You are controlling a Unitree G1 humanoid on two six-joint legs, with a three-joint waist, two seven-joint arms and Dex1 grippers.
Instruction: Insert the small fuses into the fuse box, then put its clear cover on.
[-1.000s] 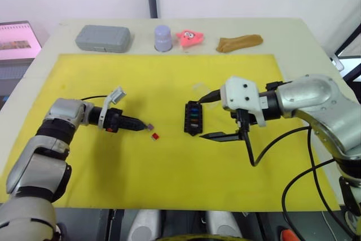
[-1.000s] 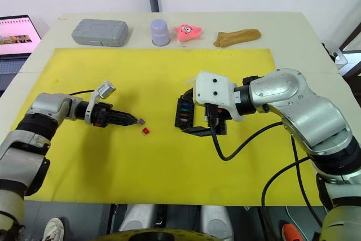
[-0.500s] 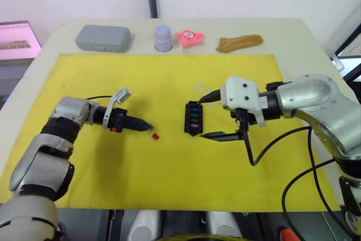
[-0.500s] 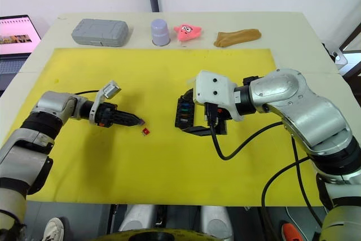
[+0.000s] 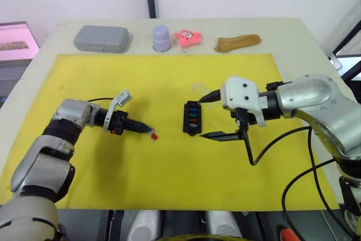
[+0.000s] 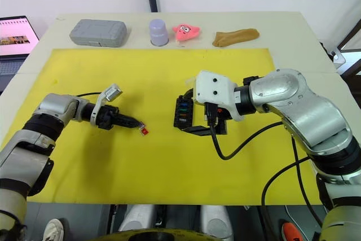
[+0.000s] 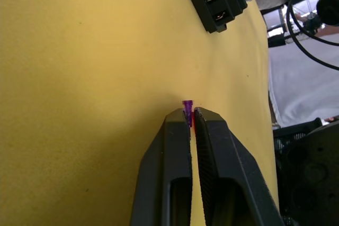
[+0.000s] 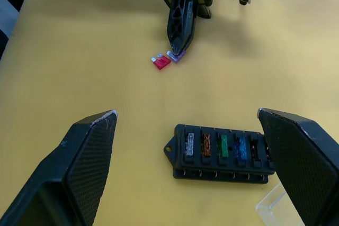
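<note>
The black fuse box (image 5: 192,118) lies mid-mat with grey, amber, green and blue small fuses (image 8: 222,145) seated in its slots; two end slots look empty. My right gripper (image 5: 206,117) stands wide open astride the box's right side. My left gripper (image 7: 192,112) is shut, pinching a tiny purple fuse (image 7: 187,106) at its tips, low over the mat to the left of the box. A red fuse (image 5: 154,136) lies on the mat right beside those tips. The clear cover (image 5: 198,88) rests just behind the box.
Along the table's far edge sit a grey case (image 5: 101,38), a lavender cup (image 5: 162,38), a pink toy (image 5: 189,37) and a brown lump (image 5: 238,42). A laptop (image 5: 17,40) is at far left. The yellow mat (image 5: 169,167) covers most of the table.
My left gripper's tips, with the purple fuse in them, have shifted closer to the red fuse. The right arm and the fuse box have stayed put.
</note>
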